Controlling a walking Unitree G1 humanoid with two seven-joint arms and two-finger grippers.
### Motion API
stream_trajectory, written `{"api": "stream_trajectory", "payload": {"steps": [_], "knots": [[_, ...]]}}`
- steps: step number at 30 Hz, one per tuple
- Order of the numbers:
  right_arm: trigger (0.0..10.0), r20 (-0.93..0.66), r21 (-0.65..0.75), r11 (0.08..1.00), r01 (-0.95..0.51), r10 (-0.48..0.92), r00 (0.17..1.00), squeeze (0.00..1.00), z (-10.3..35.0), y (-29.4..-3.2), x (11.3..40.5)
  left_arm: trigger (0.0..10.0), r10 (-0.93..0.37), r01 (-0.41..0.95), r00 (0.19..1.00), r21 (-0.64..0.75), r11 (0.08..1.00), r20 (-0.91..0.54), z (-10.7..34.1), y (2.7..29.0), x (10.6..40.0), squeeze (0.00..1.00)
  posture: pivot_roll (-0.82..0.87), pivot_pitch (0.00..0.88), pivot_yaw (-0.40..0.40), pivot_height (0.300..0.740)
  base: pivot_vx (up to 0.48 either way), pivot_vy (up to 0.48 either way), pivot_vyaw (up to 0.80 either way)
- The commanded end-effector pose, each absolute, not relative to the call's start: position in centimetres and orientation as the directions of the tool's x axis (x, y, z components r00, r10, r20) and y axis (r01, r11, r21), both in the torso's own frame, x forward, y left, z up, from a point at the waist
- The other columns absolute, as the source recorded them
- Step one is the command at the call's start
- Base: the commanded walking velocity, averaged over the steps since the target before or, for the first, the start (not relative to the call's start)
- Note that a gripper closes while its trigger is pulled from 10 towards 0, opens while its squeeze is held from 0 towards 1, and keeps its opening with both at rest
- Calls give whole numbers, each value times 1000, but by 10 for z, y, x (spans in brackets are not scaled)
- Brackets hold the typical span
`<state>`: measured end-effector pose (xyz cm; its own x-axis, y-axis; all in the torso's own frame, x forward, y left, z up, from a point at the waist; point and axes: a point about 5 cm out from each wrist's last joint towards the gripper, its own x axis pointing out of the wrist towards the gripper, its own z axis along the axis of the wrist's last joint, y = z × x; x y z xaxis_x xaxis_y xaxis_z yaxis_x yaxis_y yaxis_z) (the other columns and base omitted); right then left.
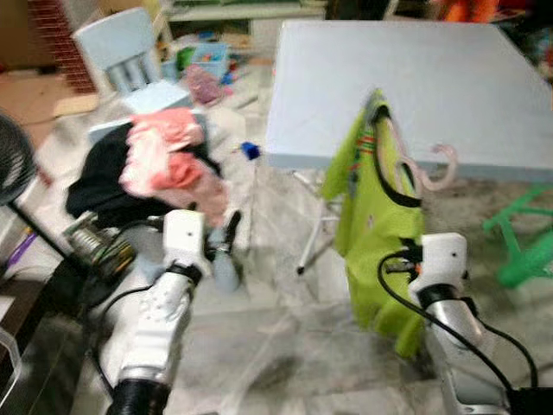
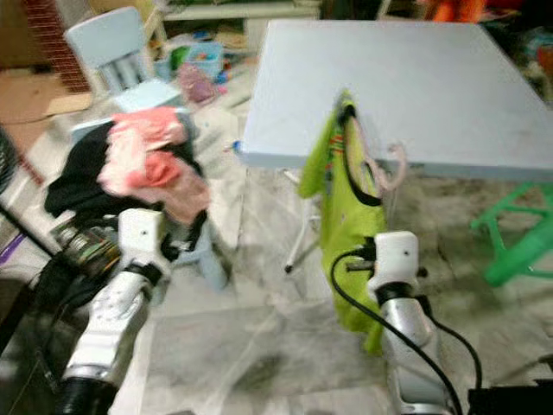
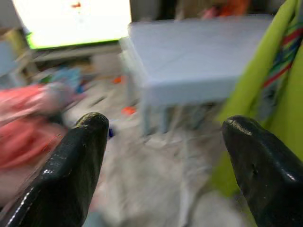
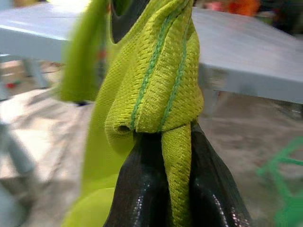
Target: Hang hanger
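Observation:
A lime green shirt [image 1: 376, 225] with a dark collar hangs on a pink hanger [image 1: 439, 171], in front of the near edge of the light blue table [image 1: 415, 78]. The hanger's hook curls out to the right of the shirt. My right gripper [image 4: 163, 142] is shut on a fold of the shirt's fabric, and its white wrist [image 1: 436, 259] sits in front of the shirt's lower right edge. My left gripper [image 3: 165, 142] is open with nothing between its fingers. It is held low at the left [image 1: 220, 238], near a pile of clothes.
A pile of pink and black clothes [image 1: 164, 164] lies on a small blue seat at the left. A light blue child's chair [image 1: 121, 43] stands behind it. A green plastic stool [image 1: 527, 242] is at the right, a fan [image 1: 13, 164] at the far left.

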<state>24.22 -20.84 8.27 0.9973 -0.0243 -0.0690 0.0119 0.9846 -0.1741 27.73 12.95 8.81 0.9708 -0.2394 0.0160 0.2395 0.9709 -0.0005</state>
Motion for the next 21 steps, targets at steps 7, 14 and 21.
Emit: {"api": "stream_trajectory", "payload": {"steps": [7,14,21], "knots": [[10000,-8,-172,985,25,-27,1000,0,93,-210,245,10000,-234,234,972,-29,972,-4,86,122,275,0,-60,0,17,740,187,0,0],[10000,-4,-170,985,-40,40,999,0,95,-202,245,10000,-232,232,973,-5,973,-6,87,120,276,0,-49,0,19,740,0,0,198],[10000,-41,-193,965,-176,171,984,0,92,-197,236,10000,-215,216,976,12,976,-20,86,125,278,0,-49,0,19,740,0,0,754]]}}
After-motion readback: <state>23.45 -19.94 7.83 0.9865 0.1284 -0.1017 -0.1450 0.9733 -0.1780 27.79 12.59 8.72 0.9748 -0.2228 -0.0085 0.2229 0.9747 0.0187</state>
